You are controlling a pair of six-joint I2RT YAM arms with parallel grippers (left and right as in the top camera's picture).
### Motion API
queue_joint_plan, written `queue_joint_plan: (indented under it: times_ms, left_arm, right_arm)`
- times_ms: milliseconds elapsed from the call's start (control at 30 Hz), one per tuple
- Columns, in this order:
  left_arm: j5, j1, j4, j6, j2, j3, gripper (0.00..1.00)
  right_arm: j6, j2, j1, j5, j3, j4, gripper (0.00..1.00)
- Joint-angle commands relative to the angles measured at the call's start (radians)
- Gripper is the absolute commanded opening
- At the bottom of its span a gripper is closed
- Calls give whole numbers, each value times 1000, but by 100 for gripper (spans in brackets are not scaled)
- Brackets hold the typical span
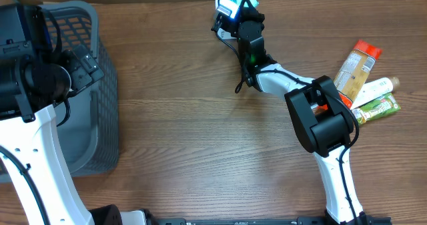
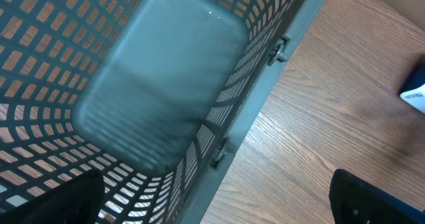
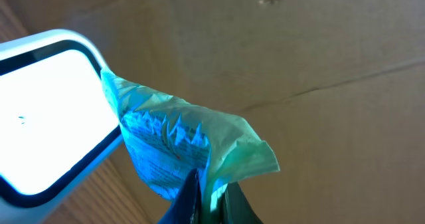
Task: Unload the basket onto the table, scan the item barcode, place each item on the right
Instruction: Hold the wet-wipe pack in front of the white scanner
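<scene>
Grey plastic basket on the left lies empty below the left claw, fingers wide apart. Far centre, the right claw is clamped on a green packet touching the lit scanner. Scanning looks underway, and three more packets lie on the right.

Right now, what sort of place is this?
Probably a mock checkout bench: a green packet held at a lit barcode scanner, a grey mesh basket, more packaged goods waiting on the wooden table.
</scene>
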Motion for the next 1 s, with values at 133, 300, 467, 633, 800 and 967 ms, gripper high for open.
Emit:
queue_joint_plan:
  times_ms: [133, 300, 467, 633, 800, 967]
  left_arm:
    - [-14, 5, 1, 11, 3, 0, 100]
    - [-14, 5, 1, 11, 3, 0, 100]
    - [-14, 5, 1, 11, 3, 0, 100]
    - [-14, 5, 1, 11, 3, 0, 100]
    - [-14, 5, 1, 11, 3, 0, 100]
    - [-14, 5, 1, 11, 3, 0, 100]
  right_arm:
    - [-2, -4, 15, 18, 32, 54, 4]
    - [-99, -4, 33, 79, 31, 171, 4]
    - [-181, -26, 79, 162, 31, 195, 4]
    - [-169, -116, 122, 206, 31, 49, 4]
    - [-28, -285, 149, 210, 31, -310, 4]
    - [306, -560, 172, 16, 31, -848, 4]
